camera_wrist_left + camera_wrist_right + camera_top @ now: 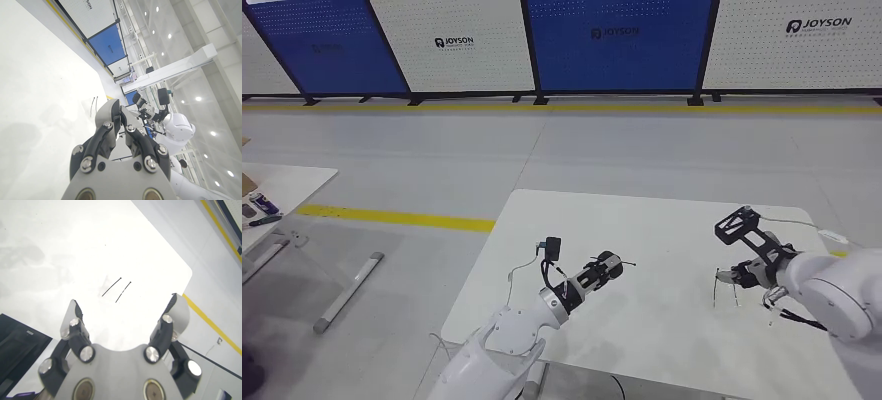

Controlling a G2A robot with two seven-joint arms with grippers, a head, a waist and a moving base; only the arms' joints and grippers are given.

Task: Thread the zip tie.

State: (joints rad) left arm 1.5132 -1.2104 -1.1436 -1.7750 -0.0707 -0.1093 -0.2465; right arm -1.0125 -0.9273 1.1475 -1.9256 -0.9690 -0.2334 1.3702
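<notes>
A: Where are the zip ties?

B: Two thin black zip ties [111, 287] lie flat on the white table [56, 237], side by side but not touching, toward its right side.

A: And the grippers?

B: The right gripper [124, 300] hangs near them, above the table, its fingers spread wide. The left gripper [120, 111] is over the table's middle, well apart from those ties, its fingers pressed together on a third.

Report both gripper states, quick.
Left gripper: shut; it pinches a zip tie.
Right gripper: open, holding nothing.
</notes>
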